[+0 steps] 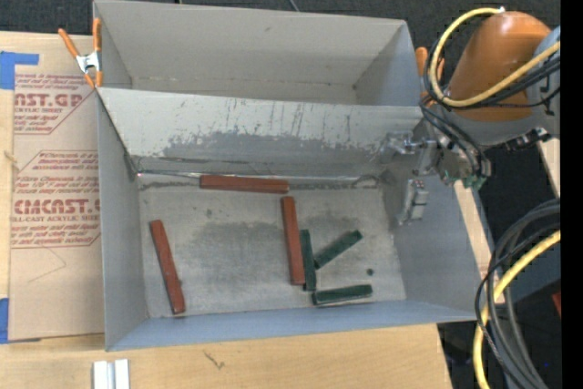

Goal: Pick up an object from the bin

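Note:
My gripper [414, 205] hangs at the bin's right wall, above the floor and apart from every thing in it. Nearest to it, lower left, a dark green stick [337, 248] lies aslant. Below that, a second green stick [342, 293] lies level near the front wall. A third green stick [307, 260] lies upright in the view, right beside a long brown stick [292, 240].
Another brown stick [244, 184] lies along the back edge of the floor. One more brown stick [167, 267] lies at the left. The arm with its orange cover and yellow cables stands over the bin's right rim.

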You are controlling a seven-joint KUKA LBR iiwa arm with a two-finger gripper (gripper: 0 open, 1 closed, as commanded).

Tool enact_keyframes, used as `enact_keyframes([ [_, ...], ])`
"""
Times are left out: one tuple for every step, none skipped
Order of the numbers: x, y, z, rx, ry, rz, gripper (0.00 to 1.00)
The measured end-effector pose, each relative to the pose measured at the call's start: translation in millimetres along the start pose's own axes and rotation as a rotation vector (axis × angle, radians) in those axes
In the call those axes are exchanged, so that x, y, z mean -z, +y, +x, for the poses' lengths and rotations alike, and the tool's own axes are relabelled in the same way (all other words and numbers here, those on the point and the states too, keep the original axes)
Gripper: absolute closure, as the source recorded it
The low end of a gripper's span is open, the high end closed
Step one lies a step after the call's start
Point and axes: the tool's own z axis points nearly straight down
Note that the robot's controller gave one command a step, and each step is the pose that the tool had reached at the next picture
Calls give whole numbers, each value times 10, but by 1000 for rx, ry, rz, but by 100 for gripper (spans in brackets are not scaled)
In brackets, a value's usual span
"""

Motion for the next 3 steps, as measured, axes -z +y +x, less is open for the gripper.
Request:
enact_keyframes([
  [-550,314,211,10,-5,2,0],
  [-899,431,260,-30,4,-3,0],
  [-981,798,835,317,3,-2,100],
])
